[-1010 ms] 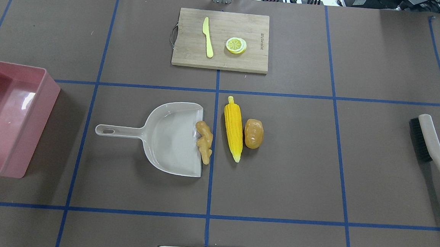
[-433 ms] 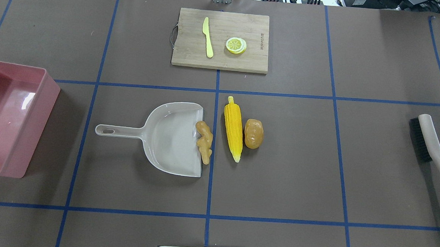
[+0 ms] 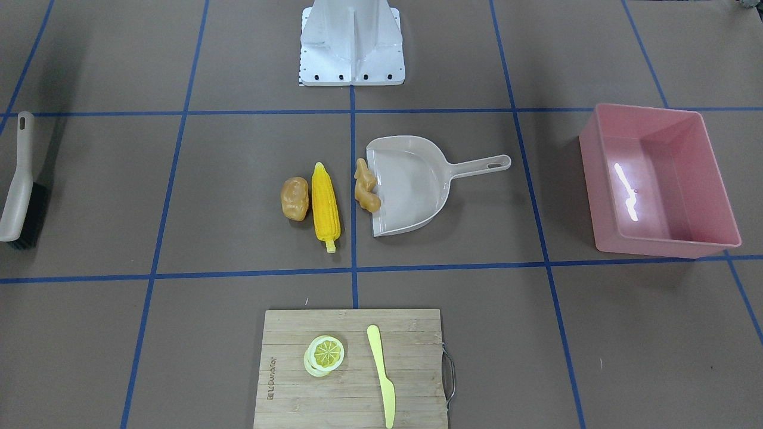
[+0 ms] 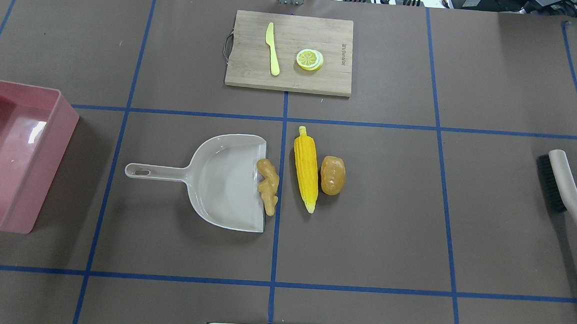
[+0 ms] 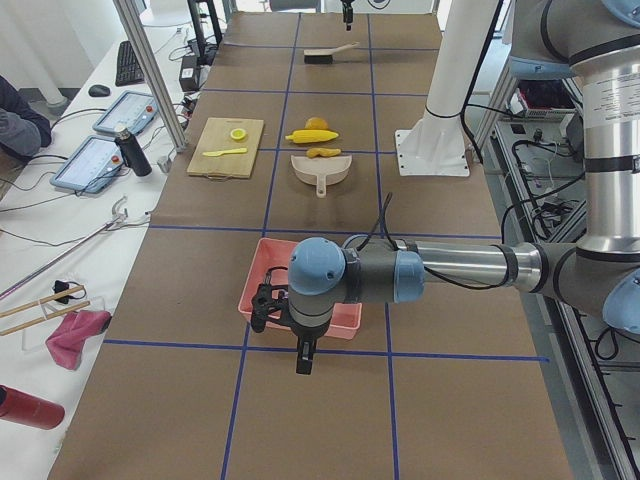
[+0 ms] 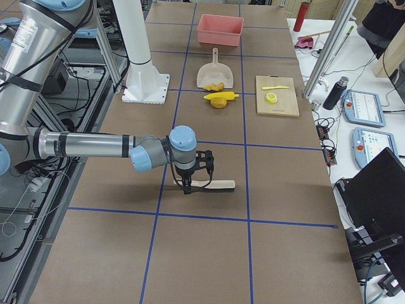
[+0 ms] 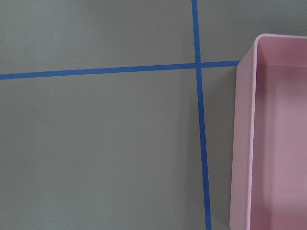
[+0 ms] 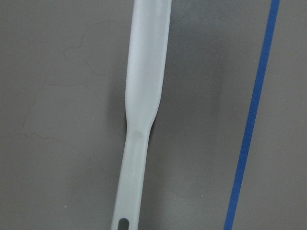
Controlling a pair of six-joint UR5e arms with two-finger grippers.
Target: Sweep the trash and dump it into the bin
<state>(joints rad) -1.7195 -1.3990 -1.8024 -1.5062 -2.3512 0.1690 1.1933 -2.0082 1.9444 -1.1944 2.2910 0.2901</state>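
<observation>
The trash lies mid-table: a knobbly tan ginger root [image 4: 268, 186] on the lip of the beige dustpan [image 4: 217, 180], a yellow corn cob [image 4: 306, 169] just right of it, and a brown potato [image 4: 333, 175] touching the corn. The pink bin [image 4: 50, 167] stands at the left edge and is empty. My left gripper [image 5: 303, 358] hangs by the bin's outer side, seen only in the exterior left view; it is open. My right gripper [image 6: 186, 187] hangs over the brush handle [image 8: 141, 96], seen in the exterior left and right views; it is open.
A brush [image 4: 565, 186] with black bristles lies at the table's right edge. A wooden cutting board [image 4: 326, 34] at the far middle holds a pale yellow knife [image 4: 273, 48] and a lemon slice [image 4: 309, 59]. Blue tape lines grid the brown table.
</observation>
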